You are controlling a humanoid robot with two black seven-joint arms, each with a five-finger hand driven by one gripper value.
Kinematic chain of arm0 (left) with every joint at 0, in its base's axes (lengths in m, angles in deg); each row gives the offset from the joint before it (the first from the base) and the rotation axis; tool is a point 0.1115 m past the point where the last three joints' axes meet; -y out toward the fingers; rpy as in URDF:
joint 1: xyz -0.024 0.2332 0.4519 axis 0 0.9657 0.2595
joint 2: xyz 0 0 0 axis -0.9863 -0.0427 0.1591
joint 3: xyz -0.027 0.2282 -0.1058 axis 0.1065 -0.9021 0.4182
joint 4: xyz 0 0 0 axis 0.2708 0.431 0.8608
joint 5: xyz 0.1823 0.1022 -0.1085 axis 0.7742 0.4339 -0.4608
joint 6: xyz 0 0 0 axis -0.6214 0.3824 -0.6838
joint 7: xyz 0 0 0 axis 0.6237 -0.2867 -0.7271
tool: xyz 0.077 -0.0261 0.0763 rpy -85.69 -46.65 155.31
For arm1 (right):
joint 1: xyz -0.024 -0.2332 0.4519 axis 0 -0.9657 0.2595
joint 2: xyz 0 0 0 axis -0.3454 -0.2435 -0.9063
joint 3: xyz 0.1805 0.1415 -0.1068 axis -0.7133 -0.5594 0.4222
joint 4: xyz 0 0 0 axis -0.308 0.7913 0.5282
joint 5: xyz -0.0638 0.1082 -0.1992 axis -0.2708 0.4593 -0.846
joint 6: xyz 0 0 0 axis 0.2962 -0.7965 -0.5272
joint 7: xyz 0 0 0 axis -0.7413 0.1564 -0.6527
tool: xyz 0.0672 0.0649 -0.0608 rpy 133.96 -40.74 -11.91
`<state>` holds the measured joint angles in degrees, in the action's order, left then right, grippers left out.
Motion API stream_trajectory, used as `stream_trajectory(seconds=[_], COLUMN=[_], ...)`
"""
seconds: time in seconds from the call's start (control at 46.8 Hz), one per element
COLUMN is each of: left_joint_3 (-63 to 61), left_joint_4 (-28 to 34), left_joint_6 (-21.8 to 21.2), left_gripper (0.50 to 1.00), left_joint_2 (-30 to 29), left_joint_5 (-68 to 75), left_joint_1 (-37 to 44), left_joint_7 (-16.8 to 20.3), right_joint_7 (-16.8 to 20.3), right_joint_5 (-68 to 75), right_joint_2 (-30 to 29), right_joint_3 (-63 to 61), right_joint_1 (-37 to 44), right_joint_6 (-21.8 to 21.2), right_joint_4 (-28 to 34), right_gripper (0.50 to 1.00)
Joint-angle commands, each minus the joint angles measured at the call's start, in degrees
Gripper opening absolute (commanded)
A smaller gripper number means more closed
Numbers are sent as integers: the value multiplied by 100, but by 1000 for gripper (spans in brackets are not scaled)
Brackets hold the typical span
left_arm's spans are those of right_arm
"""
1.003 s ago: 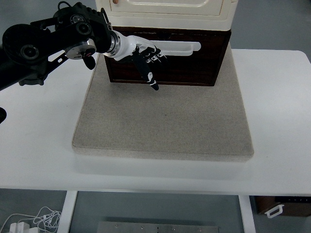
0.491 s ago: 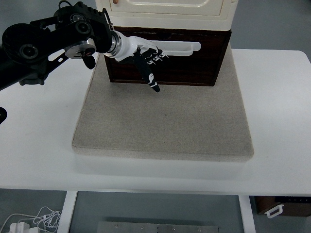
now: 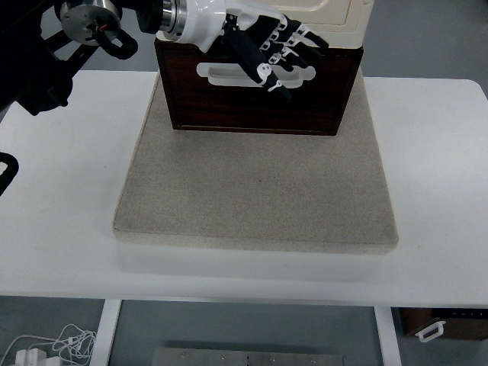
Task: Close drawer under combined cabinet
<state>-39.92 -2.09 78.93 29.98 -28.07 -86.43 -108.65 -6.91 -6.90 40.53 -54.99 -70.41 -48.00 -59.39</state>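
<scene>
The dark brown wooden drawer (image 3: 259, 103) sits under the cream cabinet (image 3: 343, 19) at the back of the table, its front carrying a white handle (image 3: 229, 74). My left hand (image 3: 271, 49) comes in from the upper left, raised in front of the cabinet and over the drawer's upper edge. Its black and white fingers (image 3: 263, 65) are spread and hold nothing. It hides part of the handle. Whether it touches the drawer front I cannot tell.
The cabinet stands on a grey felt mat (image 3: 259, 191) on a white table (image 3: 435, 152). White cables (image 3: 53, 347) lie on the floor at the bottom left. A dark box (image 3: 446, 324) shows at the bottom right.
My left hand has lifted up and to the right, from low on the drawer front to its upper edge. The arm has swung up toward the picture's top.
</scene>
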Motion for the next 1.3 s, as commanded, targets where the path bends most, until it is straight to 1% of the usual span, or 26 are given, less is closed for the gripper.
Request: stream_trajectory(seconds=[0.0, 0.043, 0.107, 0.278, 0.32, 0.384, 0.406, 0.448, 0.512, 0.555, 0.747, 0.854, 0.982, 1.11, 1.174, 1.281], left_joint_3=[556, 829, 1180, 1945, 2165, 2507, 2613, 2841, 3175, 3395, 3765, 3765, 3765, 3757, 3739, 3686], left_joint_4=[-86, -121, -121, -121, -121, -104, -104, -69, -34, 37, 414, 818, 1460, 2127, 2488, 2840], left_joint_6=[-2, -2, -2, -2, -2, -2, -39, -354, -820, -1058, -1893, -2455, -3036, -3274, -3283, -3283], left_gripper=[1000, 1000, 1000, 1000, 1000, 1000, 1000, 1000, 1000, 1000, 1000, 1000, 1000, 1000, 1000, 1000], left_joint_2=[3, 21, 30, -5, -14, -23, -23, -23, -32, -67, -453, -656, -770, -788, -788, -788], left_joint_5=[-163, -172, -181, -189, -190, -190, -190, -190, -190, -190, -181, -190, -198, -207, -330, -883], left_joint_1=[4, 13, 13, 57, 57, 57, 57, 66, 66, 66, 66, 83, 74, 83, 92, 110], left_joint_7=[103, 190, 445, 1631, 1886, 2168, 2229, 2326, 2423, 2458, 2511, 2660, 2678, 2678, 2678, 2608], right_joint_7=[1, 1, 1, 1, 1, 1, 1, 1, 1, 1, 1, 1, 1, 1, 1, 1], right_joint_5=[0, 0, 0, 0, 0, 0, -9, 0, 0, 0, 0, 0, 0, 0, 0, 0], right_joint_2=[0, 0, 0, 0, 0, 0, 0, 0, 0, 0, 0, 0, 0, 0, 0, 0], right_joint_3=[1, 1, 1, 1, 1, 1, 1, 1, 1, 1, 1, -8, 1, -8, 1, 1], right_joint_1=[0, 0, 0, 0, 0, 0, 0, 0, 0, 0, 0, 0, 0, 0, 0, 0], right_joint_6=[0, 0, 0, 0, 0, 0, 0, 0, 0, 0, 0, 0, 0, 0, 0, 0], right_joint_4=[0, 0, 0, 0, 0, 0, 0, 0, 0, 0, 0, 0, 0, 0, 0, 0], right_gripper=[952, 952, 952, 952, 952, 952, 952, 952, 952, 952, 952, 952, 952, 952, 952, 952])
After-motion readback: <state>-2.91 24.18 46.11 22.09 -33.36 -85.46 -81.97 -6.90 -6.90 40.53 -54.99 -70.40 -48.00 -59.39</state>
